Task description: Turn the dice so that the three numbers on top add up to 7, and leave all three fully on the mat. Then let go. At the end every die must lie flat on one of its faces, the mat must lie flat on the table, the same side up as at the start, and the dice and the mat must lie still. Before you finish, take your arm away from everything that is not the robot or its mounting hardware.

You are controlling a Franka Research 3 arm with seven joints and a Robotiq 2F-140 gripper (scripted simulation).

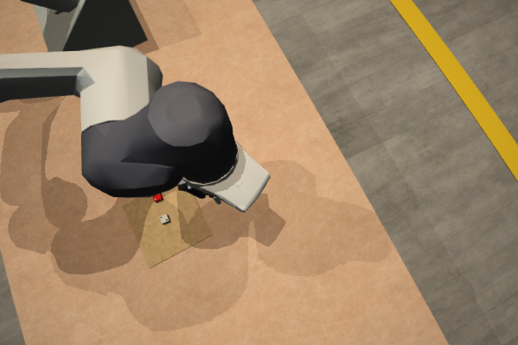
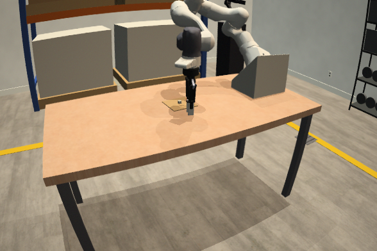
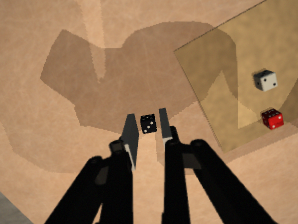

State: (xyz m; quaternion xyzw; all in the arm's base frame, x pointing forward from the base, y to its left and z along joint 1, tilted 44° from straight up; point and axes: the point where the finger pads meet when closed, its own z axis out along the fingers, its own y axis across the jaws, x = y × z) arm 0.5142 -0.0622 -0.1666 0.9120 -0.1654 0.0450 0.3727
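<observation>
A tan mat [image 3: 245, 80] lies on the table; it also shows in the overhead view [image 1: 167, 231] and the side view [image 2: 177, 105]. A white die [image 3: 265, 80] [image 1: 165, 219] and a red die [image 3: 272, 118] [image 1: 157, 197] sit on the mat, the red one near its edge. A black die [image 3: 148, 124] lies on the bare table off the mat. My gripper [image 3: 148, 121] [image 2: 190, 109] points straight down over the black die, which lies between the two fingertips with a small gap on each side. The fingers stand narrowly open, apart from the die. The arm hides the gripper in the overhead view.
The robot's grey base block [image 2: 261, 75] stands at the table's back right. The table's edge [image 1: 335, 141] runs to the right of the mat. Shelving with large boxes [image 2: 74, 59] stands behind the table.
</observation>
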